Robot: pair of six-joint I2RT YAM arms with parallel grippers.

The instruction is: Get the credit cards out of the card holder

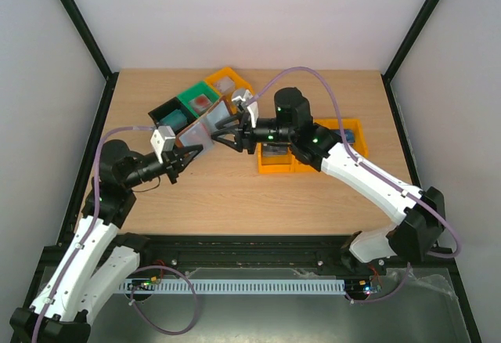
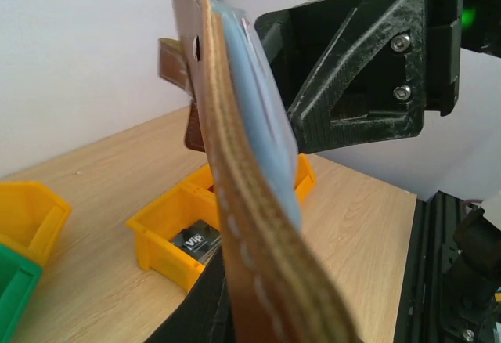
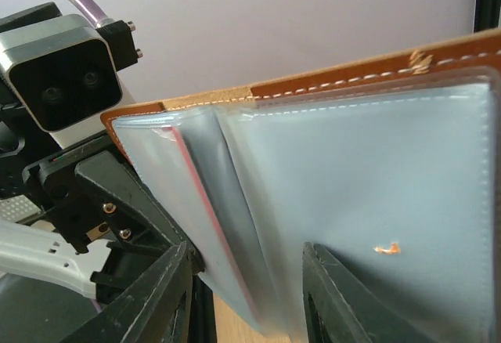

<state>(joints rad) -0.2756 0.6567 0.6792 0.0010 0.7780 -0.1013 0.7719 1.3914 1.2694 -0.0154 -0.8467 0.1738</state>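
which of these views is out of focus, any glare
top external: sharp, even light, soft shadows, no glare; left wrist: card holder too close, its near edge soft, yellow bin behind sharper; right wrist: stitching crisp, dark fingers blurred at bottom

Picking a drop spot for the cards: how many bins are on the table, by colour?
Yellow bins: 4
Green bin: 1
Black bin: 1
Total: 6
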